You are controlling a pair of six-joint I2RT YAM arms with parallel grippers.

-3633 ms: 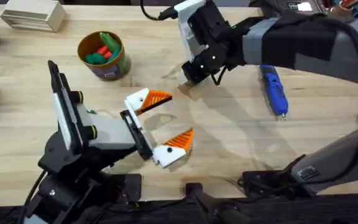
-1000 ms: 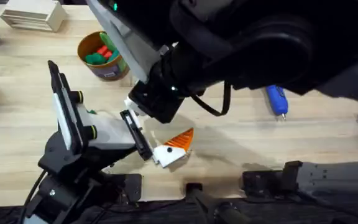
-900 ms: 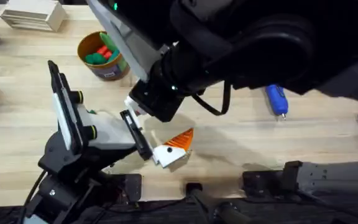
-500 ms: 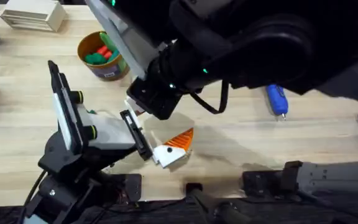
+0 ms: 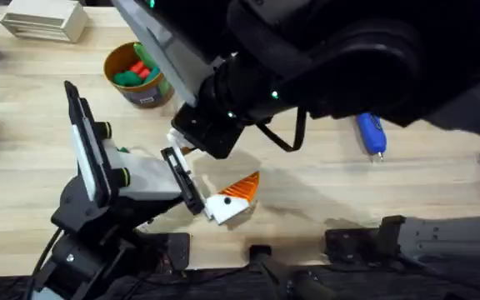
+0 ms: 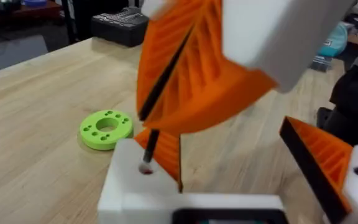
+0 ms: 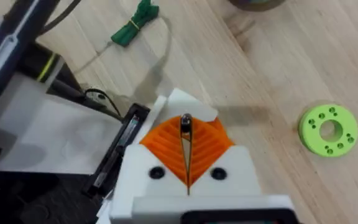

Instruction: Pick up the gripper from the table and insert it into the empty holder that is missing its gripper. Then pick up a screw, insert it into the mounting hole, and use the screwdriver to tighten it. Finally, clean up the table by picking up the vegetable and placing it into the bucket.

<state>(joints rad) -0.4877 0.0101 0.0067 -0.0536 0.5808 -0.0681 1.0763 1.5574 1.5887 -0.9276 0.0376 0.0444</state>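
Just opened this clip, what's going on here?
The right hand, reaching across, is shut on a small dark screw and holds its tip at the mounting hole of the white holder on the open left hand. The blue screwdriver lies on the table, not yet picked up.

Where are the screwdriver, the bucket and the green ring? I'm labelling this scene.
screwdriver (image 5: pixel 371 134): overhead view, on its blue handle.
bucket (image 5: pixel 152 86): overhead view, on its olive-gold side wall.
green ring (image 7: pixel 327 129): right wrist view, on its flat green face.
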